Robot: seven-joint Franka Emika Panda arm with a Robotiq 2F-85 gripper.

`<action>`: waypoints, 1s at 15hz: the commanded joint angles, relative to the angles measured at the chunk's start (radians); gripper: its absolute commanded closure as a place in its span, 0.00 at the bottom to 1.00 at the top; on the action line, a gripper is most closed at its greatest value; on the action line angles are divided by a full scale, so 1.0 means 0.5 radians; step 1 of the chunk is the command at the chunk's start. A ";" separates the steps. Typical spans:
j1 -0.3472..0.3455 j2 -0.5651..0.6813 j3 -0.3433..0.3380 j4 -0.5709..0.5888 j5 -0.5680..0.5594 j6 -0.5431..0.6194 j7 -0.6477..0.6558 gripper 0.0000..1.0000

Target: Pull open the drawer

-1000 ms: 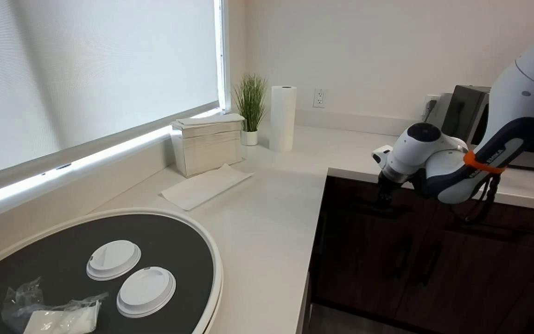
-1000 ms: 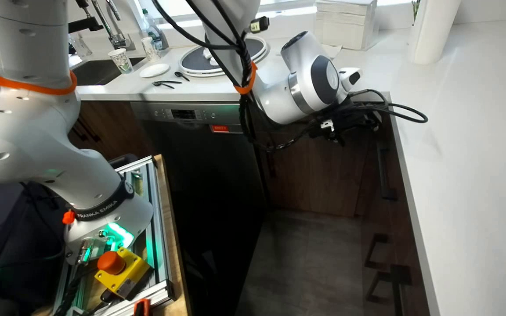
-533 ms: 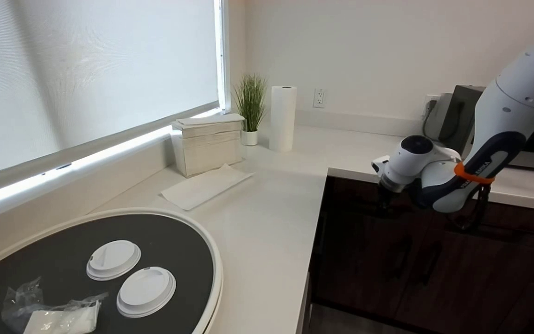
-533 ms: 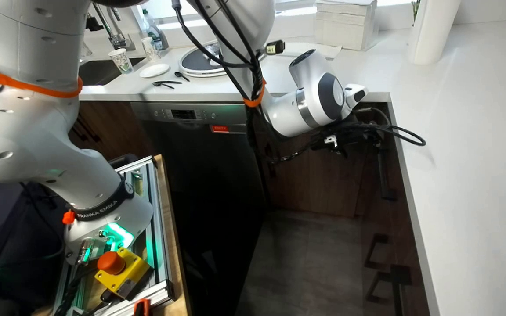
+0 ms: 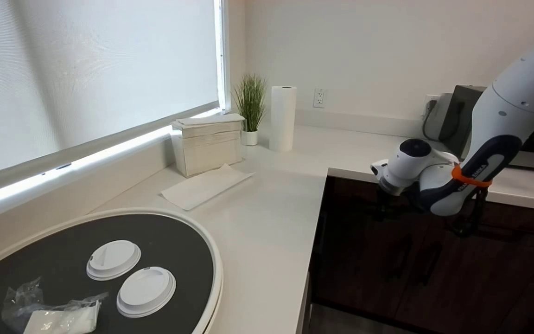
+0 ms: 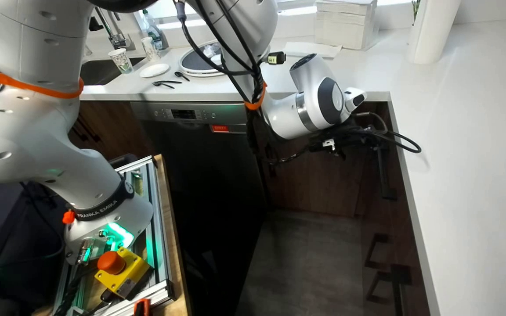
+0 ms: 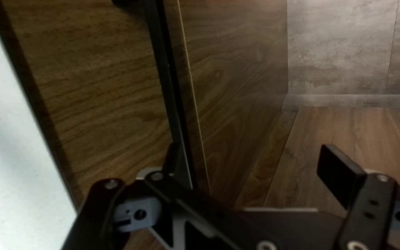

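The drawer (image 5: 352, 195) has a dark brown wooden front directly under the white counter and looks shut; its pale inner box is hidden. In the wrist view its front (image 7: 106, 86) fills the left, with a long black bar handle (image 7: 164, 66). The handle (image 6: 383, 175) also shows in an exterior view. My gripper (image 7: 252, 152) is open, fingers wide apart. The left finger overlaps the near end of the handle; I cannot tell whether it touches or is behind the bar. The right finger is out over the floor side. In both exterior views the gripper (image 5: 380, 211) (image 6: 345, 141) is dark against the cabinets.
The white counter edge (image 6: 411, 210) runs above the drawer. Cabinet doors with vertical handles (image 5: 402, 257) are below it. A dishwasher (image 6: 191, 145) and a corner cabinet (image 6: 323, 175) stand beside the arm. Loose cables (image 6: 404, 140) from the wrist hang over the counter edge.
The arm has lowered, bringing the gripper further down along the drawer front beside the handle. Most motion came in the earlier half second. The drawer has not visibly moved.
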 commanded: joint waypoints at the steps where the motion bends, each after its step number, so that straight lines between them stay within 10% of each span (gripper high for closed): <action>1: 0.074 0.078 -0.087 0.084 -0.072 0.016 0.078 0.00; 15: 0.328 0.333 -0.396 0.318 -0.291 0.086 0.277 0.00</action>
